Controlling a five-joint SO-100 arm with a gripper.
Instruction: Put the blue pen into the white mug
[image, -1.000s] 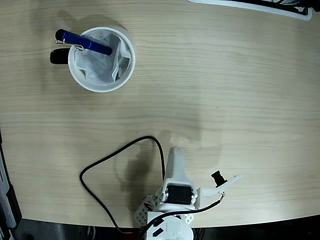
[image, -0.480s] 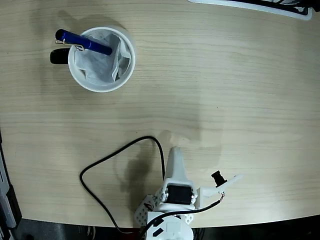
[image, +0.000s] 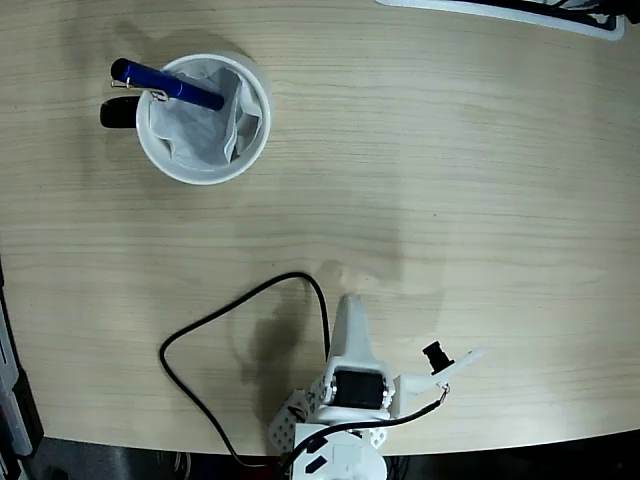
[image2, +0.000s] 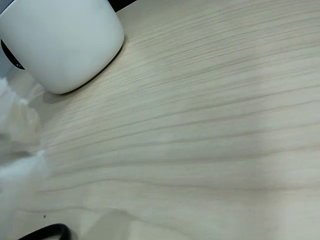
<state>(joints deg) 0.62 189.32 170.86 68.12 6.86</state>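
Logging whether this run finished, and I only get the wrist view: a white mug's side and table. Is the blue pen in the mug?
Observer: Yes. From the fixed view, the blue pen leans inside the white mug, one end poking over the rim above the black handle.
Operator: Anything else inside?
Observer: Crumpled white tissue lines it.
Operator: Where's the arm?
Observer: Folded at the table's bottom edge, its hand far from the mug.

Blue pen sits in the white mug, top left of fixed view, lying tilted w/ lower end down in the crumpled tissue, capped end and metal clip poking out over the left rim. Mug upright on the wood, black handle at left; wrist view catches its white wall top left.
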